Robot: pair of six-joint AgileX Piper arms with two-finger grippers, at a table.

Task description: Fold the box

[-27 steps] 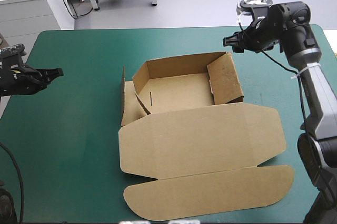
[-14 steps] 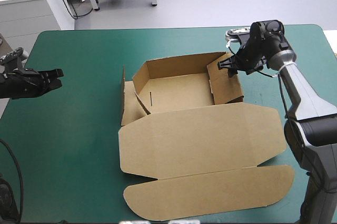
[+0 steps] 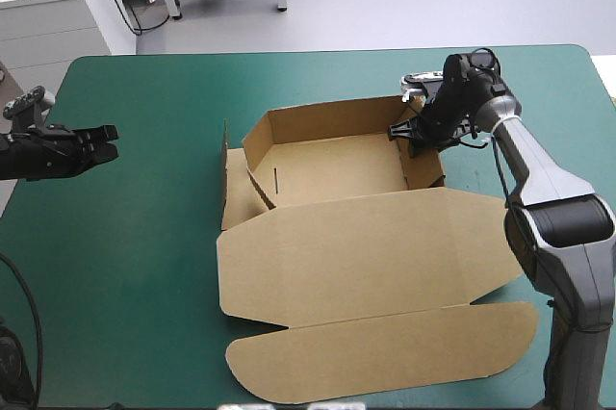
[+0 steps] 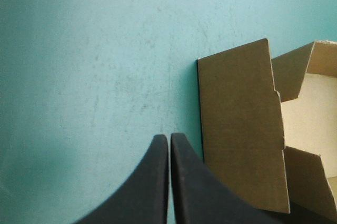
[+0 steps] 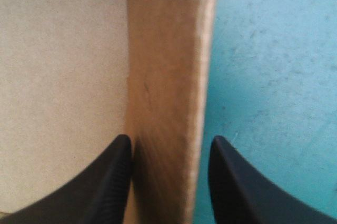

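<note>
My right claw (image 5: 169, 139), spread open, straddles the right wall (image 5: 168, 50) of the box (image 3: 327, 165) to pinch it, while my left claw (image 4: 169, 135) hovers closed left of that box.

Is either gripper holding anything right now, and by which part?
Nothing is held. The right gripper is open, straddling the right wall of the box without clamping it. The left gripper is shut on nothing, over the table.

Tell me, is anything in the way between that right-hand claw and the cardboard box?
Nothing visible. The right claw, open, straddles the right wall of the box: one finger inside the tray, the other outside over the teal-green cover.
</note>
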